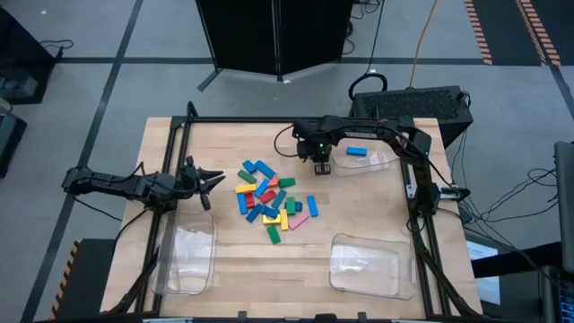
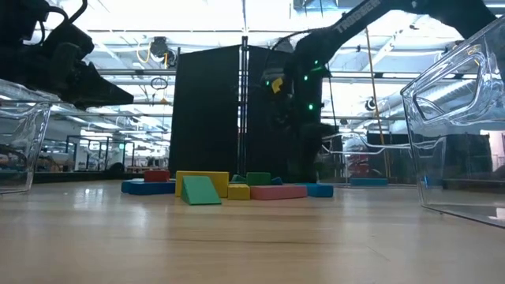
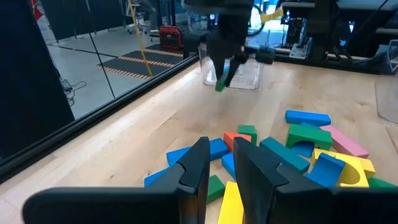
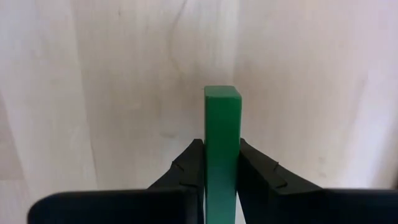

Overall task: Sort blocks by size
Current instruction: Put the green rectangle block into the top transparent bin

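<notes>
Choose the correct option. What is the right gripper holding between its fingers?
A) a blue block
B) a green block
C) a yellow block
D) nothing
B: in the right wrist view the right gripper is clamped on a green block, held above the wooden table.

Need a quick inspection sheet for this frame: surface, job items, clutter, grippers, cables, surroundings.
Surface: wooden table, bare around the pile.
Job's things: mixed pile of blocks mid-table; one blue block in the far right tray; near left tray and near right tray hold no blocks.
Clutter: nothing seen.
Grippers: right gripper shut on a green block beside the far right tray; left gripper open, left of the pile.
Cables: leads on the floor right of the table.
Surroundings: black cabinet behind the table.
</notes>
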{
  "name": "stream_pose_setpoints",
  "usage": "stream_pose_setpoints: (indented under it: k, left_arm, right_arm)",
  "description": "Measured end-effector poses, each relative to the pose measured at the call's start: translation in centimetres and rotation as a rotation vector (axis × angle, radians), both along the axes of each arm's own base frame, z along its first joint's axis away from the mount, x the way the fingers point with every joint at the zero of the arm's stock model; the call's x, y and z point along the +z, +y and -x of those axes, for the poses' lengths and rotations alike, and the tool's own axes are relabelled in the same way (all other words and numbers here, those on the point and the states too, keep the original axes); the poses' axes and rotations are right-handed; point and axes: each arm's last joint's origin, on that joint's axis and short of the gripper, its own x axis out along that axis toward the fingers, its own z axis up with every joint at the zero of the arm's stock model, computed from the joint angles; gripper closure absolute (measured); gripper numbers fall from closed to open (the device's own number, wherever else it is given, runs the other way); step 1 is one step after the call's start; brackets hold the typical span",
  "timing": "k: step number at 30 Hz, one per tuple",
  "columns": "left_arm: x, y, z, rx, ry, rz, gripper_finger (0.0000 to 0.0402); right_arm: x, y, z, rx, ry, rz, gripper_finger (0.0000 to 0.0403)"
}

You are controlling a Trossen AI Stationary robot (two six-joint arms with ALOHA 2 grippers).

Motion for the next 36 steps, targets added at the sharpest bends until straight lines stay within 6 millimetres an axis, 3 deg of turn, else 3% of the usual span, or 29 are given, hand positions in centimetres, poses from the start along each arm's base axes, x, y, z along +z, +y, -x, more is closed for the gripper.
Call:
stream_pose_setpoints:
  k: [10, 19, 28, 36]
  left_arm:
    - [0.0, 0.0, 0.0, 0.004, -0.009, 0.018, 0.0326]
    - [0.0, 0.0, 0.0, 0.001, -0.011, 0.024, 0.0326]
    - [0.0, 0.0, 0.0, -0.002, -0.01, 0.024, 0.0326]
    - [0.0, -0.1, 0.0, -0.015, -0.009, 0.028, 0.0326]
  right_arm:
    - [7.2, 0.5, 2.4, -0.057, -0.177, 0.07, 0.0348]
    - [10.6, 0.3, 5.4, -0.151, -0.204, 0.083, 0.0348]
    - [10.9, -0.2, 7.1, -0.26, -0.131, 0.094, 0.0348]
    - [7.7, -0.4, 8.8, -0.324, -0.011, 0.01, 0.0348]
